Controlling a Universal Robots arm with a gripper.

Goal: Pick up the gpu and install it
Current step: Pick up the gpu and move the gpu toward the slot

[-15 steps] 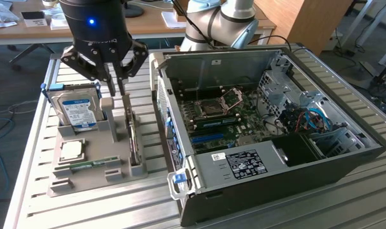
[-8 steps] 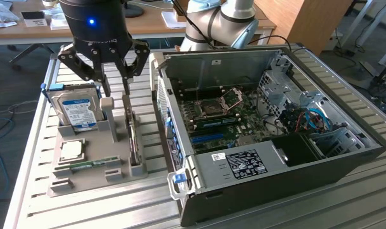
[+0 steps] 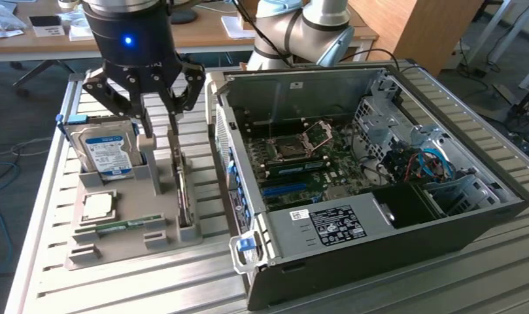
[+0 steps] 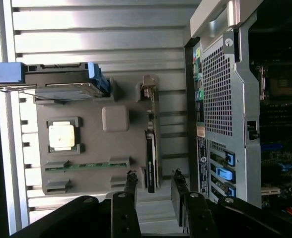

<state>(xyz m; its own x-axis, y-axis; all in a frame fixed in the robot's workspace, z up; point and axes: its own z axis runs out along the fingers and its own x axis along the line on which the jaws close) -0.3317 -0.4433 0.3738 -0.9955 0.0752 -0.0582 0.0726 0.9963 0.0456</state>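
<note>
Green gpu [image 4: 152,148] stands edge-up in grey holder [image 4: 96,148]; fingers [image 4: 131,184] wide above it; best centre them, descend straight.

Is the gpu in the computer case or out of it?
Out. The gpu stands on edge in the grey tray beside the case; the open gripper hovers over it, not gripping.

A robotics lab or workshop was indicated: an opened computer case [image 3: 404,248] was set on a slatted aluminium bench [image 3: 142,288], cluttered desks [image 3: 203,36] seen behind.
</note>
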